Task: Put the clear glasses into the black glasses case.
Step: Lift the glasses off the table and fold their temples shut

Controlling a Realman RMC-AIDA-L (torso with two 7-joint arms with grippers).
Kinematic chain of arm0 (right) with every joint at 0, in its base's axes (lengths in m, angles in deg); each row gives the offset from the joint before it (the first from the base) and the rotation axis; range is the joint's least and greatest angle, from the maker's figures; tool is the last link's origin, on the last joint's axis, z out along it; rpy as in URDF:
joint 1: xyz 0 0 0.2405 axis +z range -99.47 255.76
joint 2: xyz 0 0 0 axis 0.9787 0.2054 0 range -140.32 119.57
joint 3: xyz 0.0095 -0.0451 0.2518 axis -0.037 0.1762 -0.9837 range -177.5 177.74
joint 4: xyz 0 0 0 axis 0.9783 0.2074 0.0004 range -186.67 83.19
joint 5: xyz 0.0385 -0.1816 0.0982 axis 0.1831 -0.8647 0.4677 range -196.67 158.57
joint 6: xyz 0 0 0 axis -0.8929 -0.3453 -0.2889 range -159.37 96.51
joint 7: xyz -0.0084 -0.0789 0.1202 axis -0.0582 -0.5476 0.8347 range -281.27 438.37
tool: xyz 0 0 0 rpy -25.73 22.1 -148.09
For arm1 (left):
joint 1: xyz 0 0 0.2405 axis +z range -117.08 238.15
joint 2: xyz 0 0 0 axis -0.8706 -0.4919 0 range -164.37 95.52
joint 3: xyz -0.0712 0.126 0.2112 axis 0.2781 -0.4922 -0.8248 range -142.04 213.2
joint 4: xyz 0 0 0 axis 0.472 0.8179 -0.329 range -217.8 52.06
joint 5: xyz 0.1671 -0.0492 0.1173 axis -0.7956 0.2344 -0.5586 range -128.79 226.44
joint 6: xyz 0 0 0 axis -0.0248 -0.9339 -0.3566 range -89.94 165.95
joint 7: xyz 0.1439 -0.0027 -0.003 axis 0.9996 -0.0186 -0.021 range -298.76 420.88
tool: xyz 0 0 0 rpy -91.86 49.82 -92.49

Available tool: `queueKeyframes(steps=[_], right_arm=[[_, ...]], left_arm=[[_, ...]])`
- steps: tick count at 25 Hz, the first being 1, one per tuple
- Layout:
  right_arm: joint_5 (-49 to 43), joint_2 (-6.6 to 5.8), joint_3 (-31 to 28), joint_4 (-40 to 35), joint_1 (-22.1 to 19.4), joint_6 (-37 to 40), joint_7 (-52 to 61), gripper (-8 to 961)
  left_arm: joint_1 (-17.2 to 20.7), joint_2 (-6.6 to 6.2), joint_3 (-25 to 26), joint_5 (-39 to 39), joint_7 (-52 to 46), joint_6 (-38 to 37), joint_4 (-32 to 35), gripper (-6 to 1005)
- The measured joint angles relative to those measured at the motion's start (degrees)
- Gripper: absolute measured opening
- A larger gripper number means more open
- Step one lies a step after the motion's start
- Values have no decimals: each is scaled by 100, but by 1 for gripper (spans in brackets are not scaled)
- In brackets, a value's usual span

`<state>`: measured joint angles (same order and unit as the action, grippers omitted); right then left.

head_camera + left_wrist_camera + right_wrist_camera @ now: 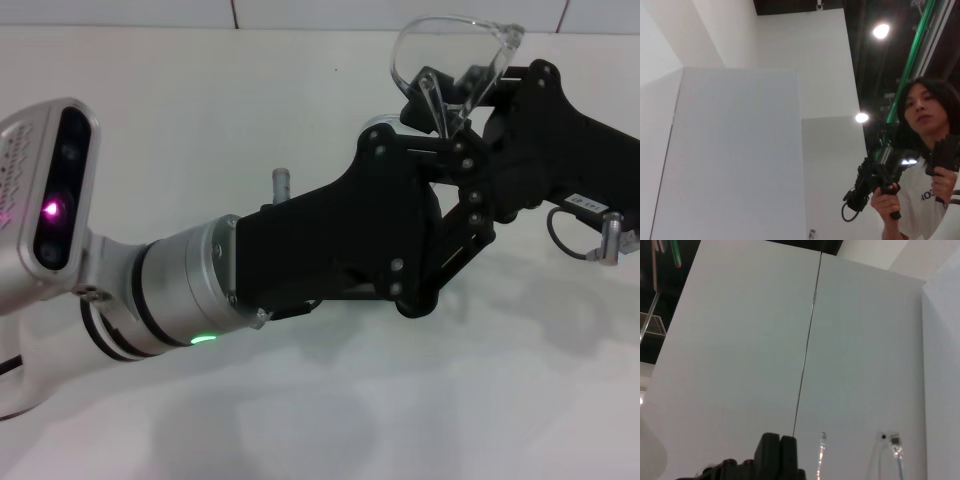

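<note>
Right tool point(440, 100) clamped on clear glasses point(455, 60), held up above worktop point(300, 420). Left tool point(440, 250) just beside, grip state unclear. Case not in view; placing still to do.

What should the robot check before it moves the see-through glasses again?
1. Clear glasses lifted off the table: ok, they are up in the air.
2. Which hand is gripping them: the right one; the left hand and the right hand meet right under them.
3. Room between the two hands: not ok, they are crowded together.
4. Black case in sight: not ok, no view shows it.
5. Case lid open: cannot tell.
</note>
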<state>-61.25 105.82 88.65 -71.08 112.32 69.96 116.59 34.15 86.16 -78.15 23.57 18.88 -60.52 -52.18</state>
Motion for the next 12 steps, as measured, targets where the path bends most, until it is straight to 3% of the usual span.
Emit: queueKeyframes(steps=[12], right_arm=[[-23,0,248,-77,27,-134,0,128]], left_arm=[[-23,0,0,20,-7,1,-73,45]])
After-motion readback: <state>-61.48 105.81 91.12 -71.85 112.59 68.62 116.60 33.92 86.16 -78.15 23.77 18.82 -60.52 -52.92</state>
